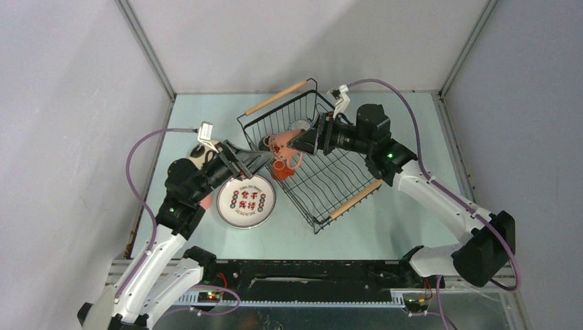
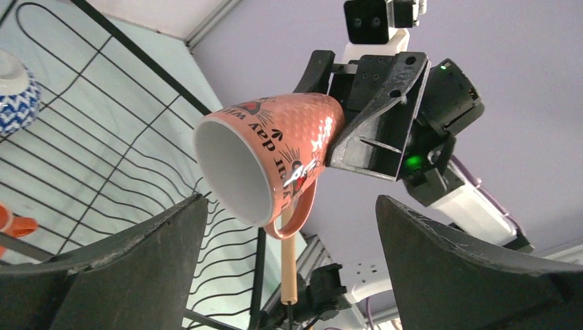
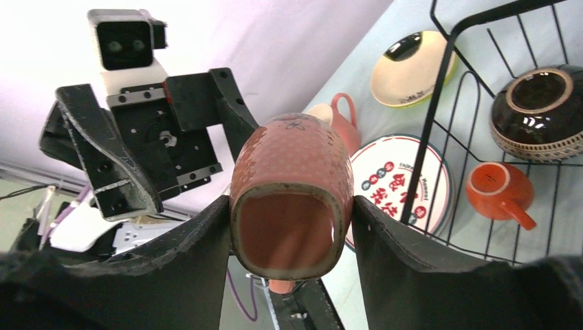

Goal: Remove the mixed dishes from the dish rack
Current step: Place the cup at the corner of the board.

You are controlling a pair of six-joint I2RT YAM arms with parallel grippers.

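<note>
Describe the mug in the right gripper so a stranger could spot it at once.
Start at the big black wire dish rack; above its left side the right gripper clamps a pink mug sideways. Unlike the orange cup in the rack and the other pink mug on the table, it alone is airborne, with dimpled sides and dark lettering.
</note>
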